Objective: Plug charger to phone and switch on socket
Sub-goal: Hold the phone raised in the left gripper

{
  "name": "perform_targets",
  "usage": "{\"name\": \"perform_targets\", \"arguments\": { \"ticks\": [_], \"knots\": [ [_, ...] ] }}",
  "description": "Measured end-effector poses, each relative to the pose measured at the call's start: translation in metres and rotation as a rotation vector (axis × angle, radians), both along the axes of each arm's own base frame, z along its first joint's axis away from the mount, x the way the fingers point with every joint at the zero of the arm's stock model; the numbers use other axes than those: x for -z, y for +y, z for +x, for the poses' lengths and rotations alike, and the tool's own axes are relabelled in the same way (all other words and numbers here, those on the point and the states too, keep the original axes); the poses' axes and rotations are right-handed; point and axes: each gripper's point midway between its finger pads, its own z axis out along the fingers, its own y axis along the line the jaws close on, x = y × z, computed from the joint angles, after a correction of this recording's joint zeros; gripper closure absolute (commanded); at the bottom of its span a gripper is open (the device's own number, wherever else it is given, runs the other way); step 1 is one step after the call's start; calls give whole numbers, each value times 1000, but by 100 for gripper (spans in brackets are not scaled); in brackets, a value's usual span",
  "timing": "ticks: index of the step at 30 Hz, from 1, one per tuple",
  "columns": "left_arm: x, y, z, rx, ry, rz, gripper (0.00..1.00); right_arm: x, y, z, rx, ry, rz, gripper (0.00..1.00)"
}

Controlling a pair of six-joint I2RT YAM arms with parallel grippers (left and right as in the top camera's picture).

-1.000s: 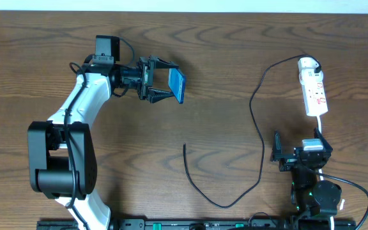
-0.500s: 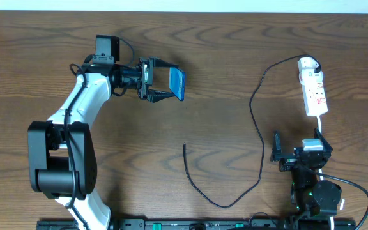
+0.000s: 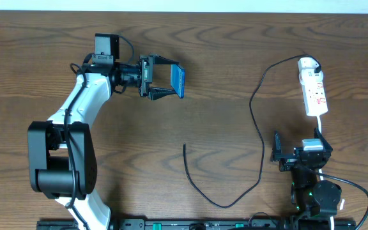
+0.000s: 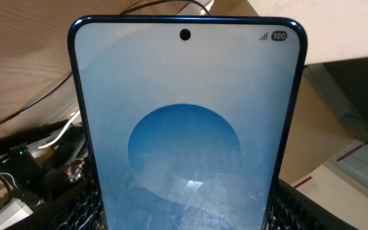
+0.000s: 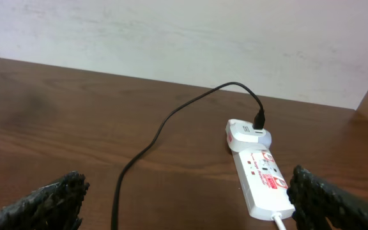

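Observation:
My left gripper (image 3: 173, 79) is shut on the phone (image 3: 179, 81), holding it above the table at the back left, its blue screen facing the wrist. In the left wrist view the phone (image 4: 187, 128) fills the frame between my fingers (image 4: 85, 214). The charger (image 3: 261, 150) trails as a black cable from its plug (image 3: 314, 63) in the socket (image 3: 315, 92) down to a free tip (image 3: 184, 147) on the table. My right gripper (image 3: 302, 151) stands open just below the socket, with nothing in it. In the right wrist view the socket (image 5: 260, 179) lies beside the right finger, and the cable (image 5: 165, 124) runs between the fingers.
The socket's white cord (image 3: 321, 128) runs down past the right arm. A pale wall (image 5: 184, 38) stands behind the table's far edge. Bare wood lies between the cable's tip and the phone.
My left gripper has held the phone in place. The right arm, the cable and the socket have not moved.

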Motion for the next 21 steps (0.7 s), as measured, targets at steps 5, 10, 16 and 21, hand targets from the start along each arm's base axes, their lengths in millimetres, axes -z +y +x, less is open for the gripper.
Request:
{"name": "perform_targets", "arguments": {
  "ticks": [5, 10, 16, 21],
  "knots": [
    [0, 0, 0, -2, 15, -4, 93, 0, 0, 0, 0, 0, 0, 1],
    [0, 0, 0, -3, 22, -4, 92, 0, 0, 0, 0, 0, 0, 1],
    [0, 0, 0, -6, 35, -6, 93, 0, 0, 0, 0, 0, 0, 1],
    [0, 0, 0, -6, 35, -5, 93, 0, 0, 0, 0, 0, 0, 1]
  ]
}}
